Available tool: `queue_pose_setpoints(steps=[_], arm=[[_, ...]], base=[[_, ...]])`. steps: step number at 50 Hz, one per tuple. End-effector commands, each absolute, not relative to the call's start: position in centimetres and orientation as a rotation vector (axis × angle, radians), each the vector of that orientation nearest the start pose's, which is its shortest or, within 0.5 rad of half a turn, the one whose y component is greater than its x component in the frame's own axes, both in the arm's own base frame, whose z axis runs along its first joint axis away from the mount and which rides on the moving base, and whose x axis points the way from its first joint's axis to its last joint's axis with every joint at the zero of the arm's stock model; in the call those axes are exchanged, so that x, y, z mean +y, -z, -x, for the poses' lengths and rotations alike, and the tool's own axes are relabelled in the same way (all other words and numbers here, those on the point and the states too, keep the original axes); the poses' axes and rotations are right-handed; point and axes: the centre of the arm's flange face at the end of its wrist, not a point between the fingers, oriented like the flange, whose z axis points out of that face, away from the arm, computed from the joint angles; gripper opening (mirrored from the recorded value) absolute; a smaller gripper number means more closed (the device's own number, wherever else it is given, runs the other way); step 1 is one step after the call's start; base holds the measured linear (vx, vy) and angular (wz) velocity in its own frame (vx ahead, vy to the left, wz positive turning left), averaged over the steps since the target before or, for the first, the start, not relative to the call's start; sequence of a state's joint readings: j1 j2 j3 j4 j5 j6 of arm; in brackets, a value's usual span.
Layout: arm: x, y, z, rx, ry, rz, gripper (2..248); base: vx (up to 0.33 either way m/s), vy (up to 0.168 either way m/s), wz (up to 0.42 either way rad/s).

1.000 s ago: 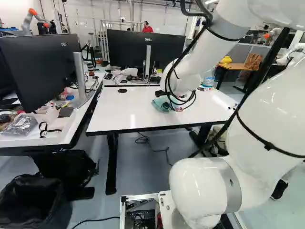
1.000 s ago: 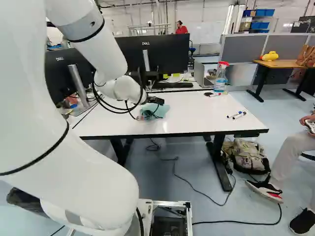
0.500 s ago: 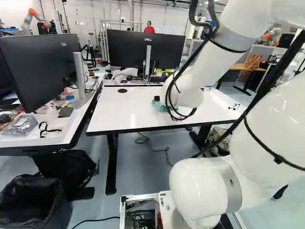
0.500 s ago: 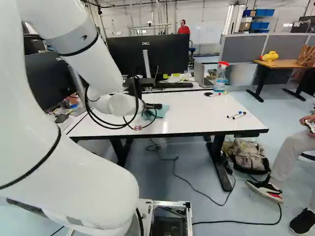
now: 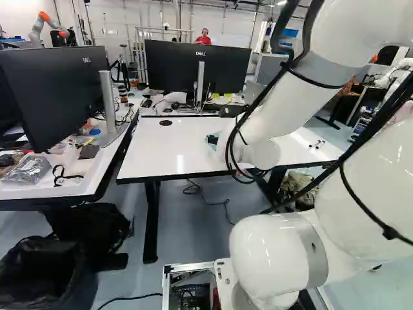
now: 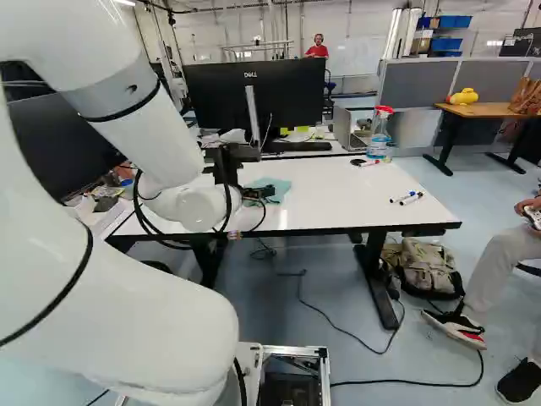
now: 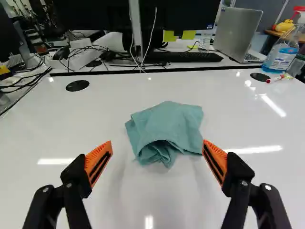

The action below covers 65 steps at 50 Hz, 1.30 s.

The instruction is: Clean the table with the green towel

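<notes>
A small pale word is printed on the black monitor (image 6: 296, 97) behind the glossy white table (image 7: 71, 119), and a pale printed label wraps the clear plastic spray bottle (image 6: 378, 135), which has a red trigger head and blue liquid inside. The black gripper (image 6: 260, 194) reaches over the table; in the wrist view its two fingers, faced with ribbed orange wedge-shaped pads (image 7: 97, 160), stand wide apart and grip nothing. The green towel (image 7: 167, 129) lies on the tabletop just ahead of them, soft, matte and loosely crumpled, its folds bunched at the side nearest the gripper. Slim white markers with dark caps (image 6: 406, 199) lie near the table's edge, beyond the towel's right side in the right base view
</notes>
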State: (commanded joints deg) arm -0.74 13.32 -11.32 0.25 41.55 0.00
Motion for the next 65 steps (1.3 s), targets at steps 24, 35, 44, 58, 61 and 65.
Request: queue_pose_setpoints(steps=[24,35,44,58,61,65], arm=[[-0.1,-37.0,-28.1,0.007,1.795,2.581,247],[0.0,-36.7,-27.4,0.002,1.814,2.566,247],[0.0,-36.6,-27.1,0.000,1.822,2.559,247],[0.0,-36.6,-27.0,0.000,1.824,2.558,247],[0.0,-36.6,-27.0,0.000,1.824,2.558,247],[0.0,-36.6,-27.0,0.000,1.824,2.558,247]], base=[[0.000,0.000,0.000],[0.000,0.000,0.000],[0.000,0.000,0.000],[0.000,0.000,0.000],[0.000,0.000,0.000],[0.000,0.000,0.000]])
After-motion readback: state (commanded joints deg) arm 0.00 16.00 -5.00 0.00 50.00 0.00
